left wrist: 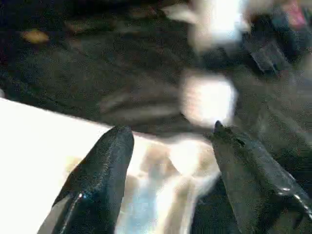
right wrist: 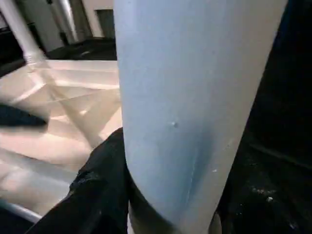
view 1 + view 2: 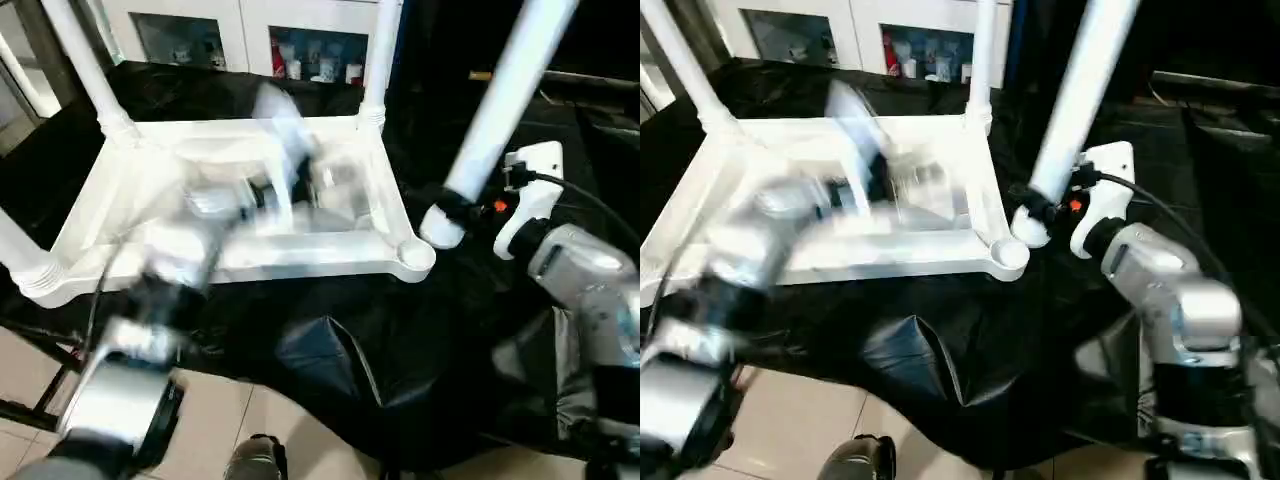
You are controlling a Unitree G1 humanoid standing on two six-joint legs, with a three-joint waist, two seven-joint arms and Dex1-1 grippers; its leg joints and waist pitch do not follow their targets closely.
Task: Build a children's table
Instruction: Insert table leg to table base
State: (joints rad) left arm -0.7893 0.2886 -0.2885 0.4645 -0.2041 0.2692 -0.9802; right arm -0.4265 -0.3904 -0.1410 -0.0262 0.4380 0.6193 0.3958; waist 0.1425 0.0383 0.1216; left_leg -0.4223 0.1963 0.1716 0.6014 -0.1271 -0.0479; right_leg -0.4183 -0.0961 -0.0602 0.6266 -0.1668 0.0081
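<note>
The right gripper (image 3: 1035, 212) is clamped on the fourth leg (image 3: 1080, 95) near its thick end, its fingers closed around the tube. The leg's long axis rises up and away from the gripper, tilted, not yet plumb. Its lower end hangs just beside and slightly above the one empty corner socket (image 3: 1010, 255), which lies a little down and toward the left arm from the gripper. That offset is what the coming move seems to turn on: swing the leg upright, shift it over the socket, press down. The right arm is plainly the nearer one.

The upturned white table (image 3: 240, 250) lies ribbed side up on the black-draped tabletop (image 3: 330, 340), with three legs already standing in the other corners. The left gripper (image 1: 170, 146) hovers over the ribbed underside, well apart from the free socket, its fingers spread and holding nothing.

Cupboards with glass doors (image 3: 300, 45) stand behind. The cloth sags off the near edge, just below the socket, so a slip there could drop the leg to the tiled floor (image 3: 230, 420).
</note>
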